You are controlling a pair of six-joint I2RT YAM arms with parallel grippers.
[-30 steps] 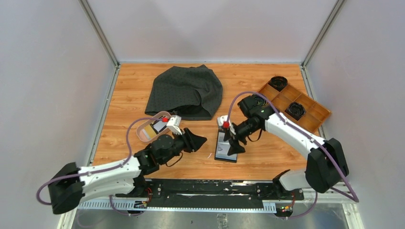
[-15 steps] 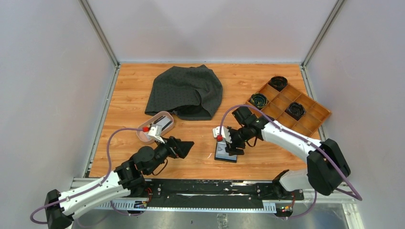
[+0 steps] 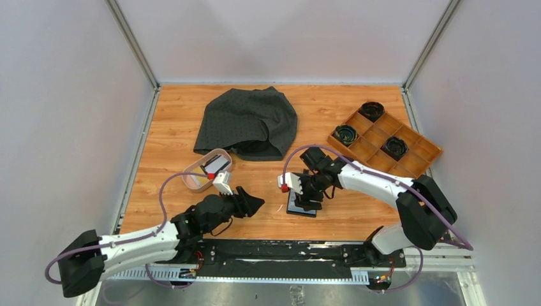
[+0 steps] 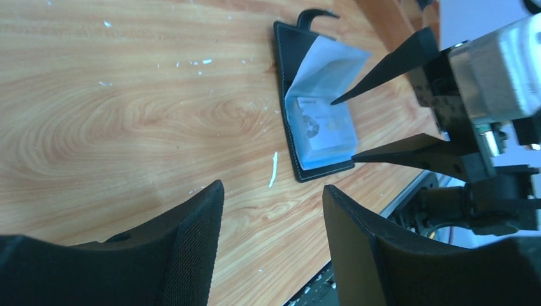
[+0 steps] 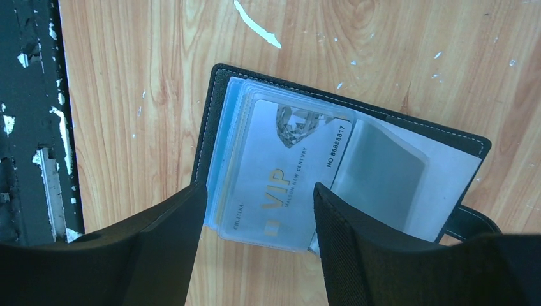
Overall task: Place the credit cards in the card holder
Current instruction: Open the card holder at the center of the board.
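Wood-grain tabletop is filling both wrist views. The right gripper (image 5: 258, 191) is spreading its fingers wide, clasping nothing and straddling the open card holder (image 5: 383, 166), where a grey card (image 5: 281, 185) is already sitting in the top clear sleeve. From the left wrist view, one right fingertip seems to be propping up a loose sleeve leaf. The left gripper (image 4: 273, 191) is also gaping wide and empty, pointing at the holder from well apart. More credit cards (image 3: 215, 167) are waiting in the pink dish (image 3: 191, 182), behind the left wrist.

The step looks like bringing the left gripper to the card holder. The left arm is probably needing to move on to the holder and close its fingers there, while the right fingers are pinning the leaf open without shoving the holder.

Compared with a second ago, the left wrist is still overlapping the dish, and the right arm is folding nearer, uncovering the wooden tray's (image 3: 426, 158) near-left compartment.
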